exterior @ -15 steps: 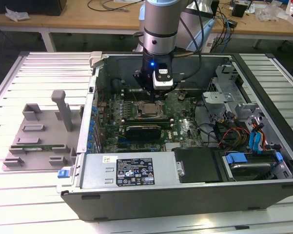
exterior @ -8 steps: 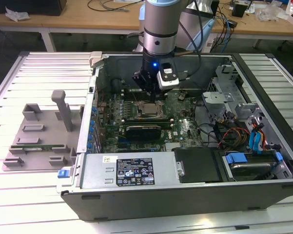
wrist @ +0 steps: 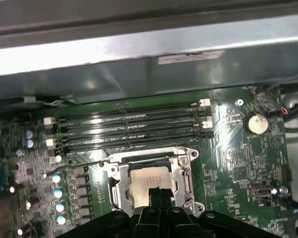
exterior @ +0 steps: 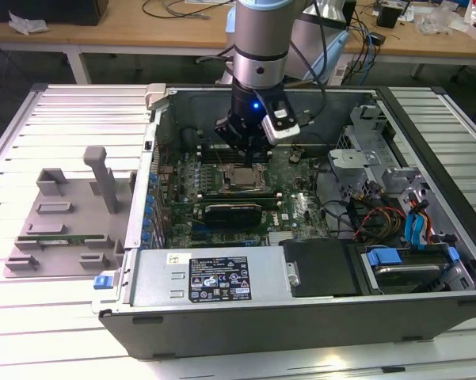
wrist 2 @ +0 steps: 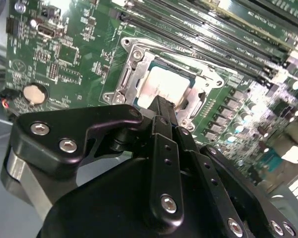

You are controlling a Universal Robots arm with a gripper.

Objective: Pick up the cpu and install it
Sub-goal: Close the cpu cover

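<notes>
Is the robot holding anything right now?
Nothing, it seems: the cpu lies flat in its socket, and the gripper's fingers are closed together over it.

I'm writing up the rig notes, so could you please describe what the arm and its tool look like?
The arm is a round silver-grey tube ending in a black section with a small blue light. A pale boxy module is mounted beside it, and black cables trail off. The tool is matte black, angular, studded with silver screw heads.
</notes>
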